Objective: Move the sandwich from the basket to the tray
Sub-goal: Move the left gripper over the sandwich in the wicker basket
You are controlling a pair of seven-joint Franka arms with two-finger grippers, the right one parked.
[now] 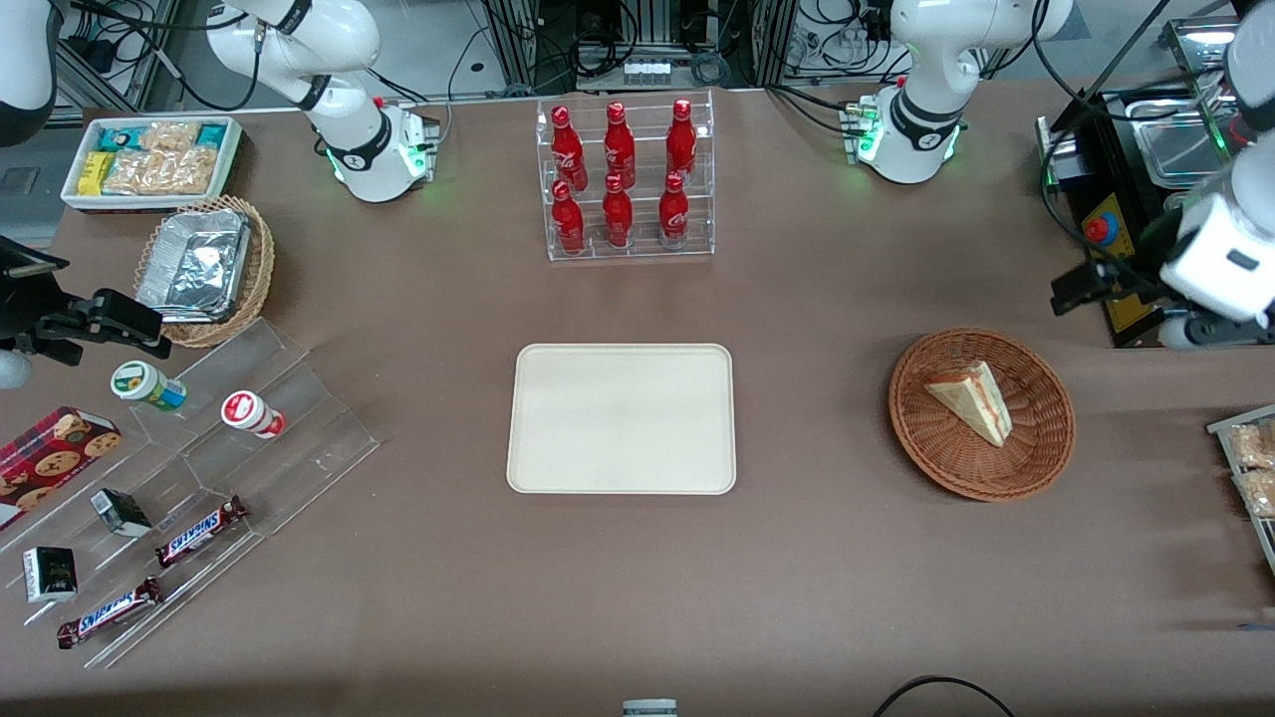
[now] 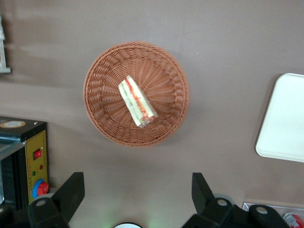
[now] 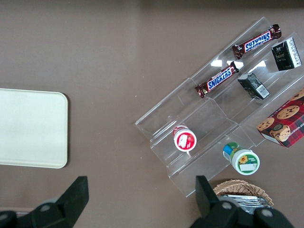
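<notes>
The sandwich (image 1: 971,401) (image 2: 137,101), a pale bread wedge with orange and green layers at its edge, lies in the round reddish-brown wicker basket (image 1: 916,438) (image 2: 99,118). The cream rectangular tray (image 1: 623,418) (image 2: 285,118) lies flat mid-table with nothing on it, beside the basket toward the parked arm's end. My gripper (image 1: 1185,332) (image 2: 137,183) hangs high above the table, off the basket toward the working arm's end and farther from the front camera. It is open, the fingers wide apart with only bare table showing between them.
A black control box with a red button (image 1: 1106,239) (image 2: 38,185) stands close to the gripper. A clear rack of red bottles (image 1: 628,179) stands farther from the front camera than the tray. Snack packets (image 1: 1255,468) lie at the working arm's table edge. An acrylic snack stand (image 1: 199,468) sits toward the parked arm's end.
</notes>
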